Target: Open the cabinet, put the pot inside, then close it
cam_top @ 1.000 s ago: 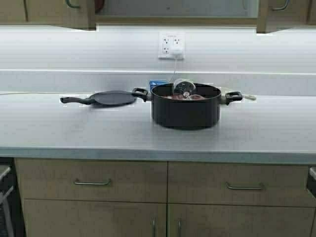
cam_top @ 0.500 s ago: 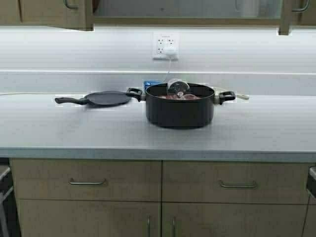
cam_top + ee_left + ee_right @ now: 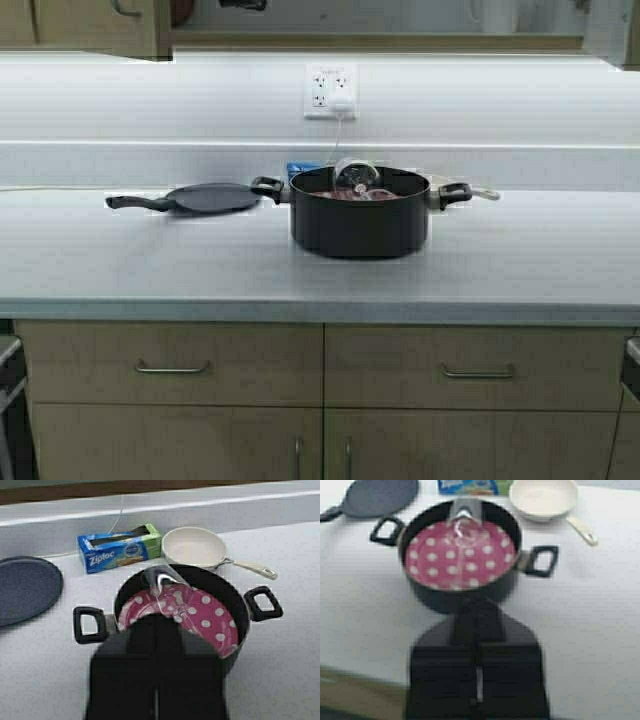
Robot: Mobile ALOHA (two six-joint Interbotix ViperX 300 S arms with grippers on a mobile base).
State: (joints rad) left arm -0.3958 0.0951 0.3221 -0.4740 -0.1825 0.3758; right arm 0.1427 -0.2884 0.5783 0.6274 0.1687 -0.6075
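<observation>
Two pincers are in play, and only the left one's tip shows in the high view, at the top edge; the right one appears only in its own wrist view. Starting from the left, the flat griddle pan [image 3: 210, 198] lies on the desk [image 3: 520, 270] with its long handle pointing away from the pot, and a blue Ziploc box [image 3: 120, 554] stands behind, near the wall. The left pincer [image 3: 157, 625] hangs over the near side of the pot [image 3: 358, 225], its fingers together with only a thin line between them, holding nothing. The pot stands upright in the middle of the desk, just beside the griddle pan, and its two loop handles lie on a line along the desk. One handle therefore points to the left arm's side and the other to the right arm's side. I judge that a lift with both arms would suit, each taking the handle nearer to it. The right pincer [image 3: 477, 610] is also over the near edge of the pot, fingers together and empty, though this view is soft. Inside the pot lie a pink dotted plate [image 3: 460, 555] and a clear glass thing [image 3: 160, 580]; I cannot tell whether it is a lid. A white frying pan [image 3: 195, 547] sits behind the pot to the right. The cabinet [image 3: 90, 25] is above the desk, well apart from the pot, and is cut off by the upper edge. I cannot tell how far its doors are open.
</observation>
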